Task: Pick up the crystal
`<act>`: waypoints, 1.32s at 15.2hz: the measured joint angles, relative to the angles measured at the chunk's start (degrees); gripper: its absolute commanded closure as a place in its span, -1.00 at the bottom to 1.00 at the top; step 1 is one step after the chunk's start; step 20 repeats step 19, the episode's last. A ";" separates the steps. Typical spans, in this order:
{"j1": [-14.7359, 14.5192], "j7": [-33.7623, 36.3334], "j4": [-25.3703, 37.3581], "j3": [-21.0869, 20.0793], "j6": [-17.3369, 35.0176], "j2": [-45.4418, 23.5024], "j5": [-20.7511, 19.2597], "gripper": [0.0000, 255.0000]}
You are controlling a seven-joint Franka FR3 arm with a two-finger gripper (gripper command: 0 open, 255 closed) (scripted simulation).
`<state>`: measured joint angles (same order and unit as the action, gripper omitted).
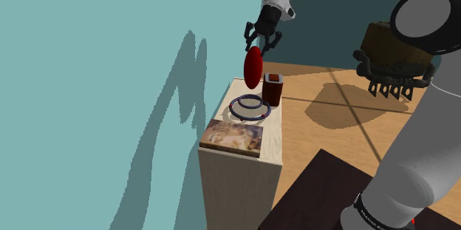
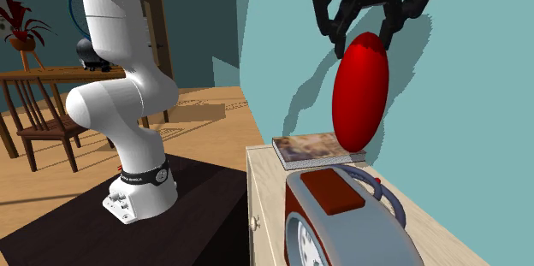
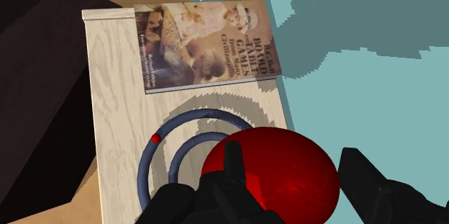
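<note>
The crystal [image 1: 253, 67] is a smooth red oval hanging upright in the air above a pale wooden cabinet [image 1: 272, 134]. My black gripper [image 1: 262, 41] is shut on its upper end. In the second exterior view the gripper [image 2: 364, 26] clasps the top of the crystal [image 2: 360, 93], which hangs well above the cabinet top [image 2: 267, 213]. In the wrist view the crystal [image 3: 288, 172] sits between my fingers [image 3: 234, 168], above a pair of blue-grey rings [image 3: 164, 159].
On the cabinet lie a picture book [image 1: 233, 137], the rings [image 1: 247, 106] and a dark red-brown box [image 1: 272, 88]. The teal wall [image 1: 111, 80] stands right behind the cabinet. A brown basket-like object [image 1: 388, 58] sits over the wooden floor. A table and chairs [image 2: 34, 110] stand far off.
</note>
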<state>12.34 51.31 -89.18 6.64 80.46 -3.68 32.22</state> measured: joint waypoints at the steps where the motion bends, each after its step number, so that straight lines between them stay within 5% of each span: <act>1: -0.01 0.00 0.02 -0.01 0.02 -0.02 0.02 1.00; 20: 1.09 5.72 16.27 0.43 -10.89 -4.31 1.99 1.00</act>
